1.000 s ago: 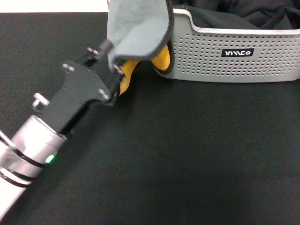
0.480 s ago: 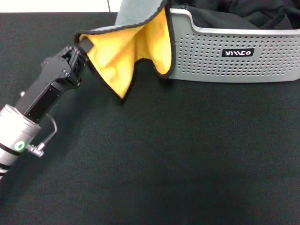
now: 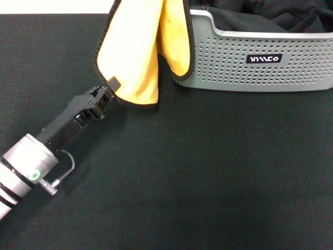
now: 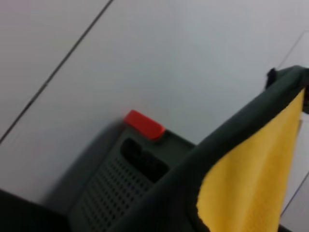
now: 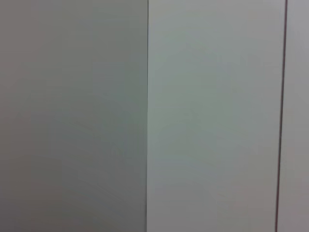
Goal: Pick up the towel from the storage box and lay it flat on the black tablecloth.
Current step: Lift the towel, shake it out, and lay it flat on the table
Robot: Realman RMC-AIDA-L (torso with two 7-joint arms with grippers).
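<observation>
The towel (image 3: 136,57), yellow face toward my head camera, hangs in folds just beside the box's (image 3: 260,62) left end; its top runs out of view, so I cannot tell whether any part is draped on the rim. Its lower corner is pinched by my left gripper (image 3: 106,92), jaws together on the dark piped edge, above the cloth's (image 3: 208,177) left half, near its far edge. In the left wrist view the towel (image 4: 251,179) fills the near field, yellow with its dark border, and the box (image 4: 111,188) stands behind it with a red part (image 4: 144,124) at its rim. I judge the lift out of the box mostly done; what is left is drawing the towel out over the open cloth toward the near edge, spreading it and letting go. No part lies flat yet. A dark bundle (image 3: 270,18) sits inside the box. My right gripper appears in no view; its wrist camera shows only a pale wall (image 5: 212,116).
</observation>
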